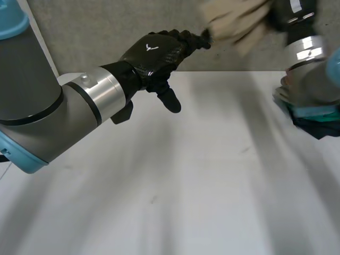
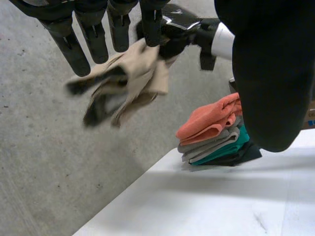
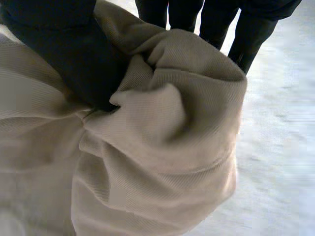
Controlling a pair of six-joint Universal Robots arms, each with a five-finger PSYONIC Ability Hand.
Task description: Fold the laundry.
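A crumpled beige cloth (image 1: 239, 21) hangs in the air beyond the table's far edge. My right hand (image 3: 64, 54) is shut on it, thumb and fingers (image 3: 246, 29) pinching a bunched fold (image 3: 167, 132). In the left wrist view the right hand (image 2: 179, 29) grips the cloth (image 2: 133, 81) from above, and the rest dangles loose. My left hand (image 1: 154, 53) reaches toward the cloth with straight fingers (image 2: 78, 44), holding nothing. Its fingertips are at the cloth's near edge; I cannot tell if they touch.
A stack of folded laundry (image 2: 216, 132), orange on top, then grey, teal and dark pieces, sits at the far right of the white table (image 1: 175, 186). In the head view the right arm (image 1: 311, 74) partly covers this stack (image 1: 319, 119). A grey surface (image 2: 49, 162) lies beyond the table.
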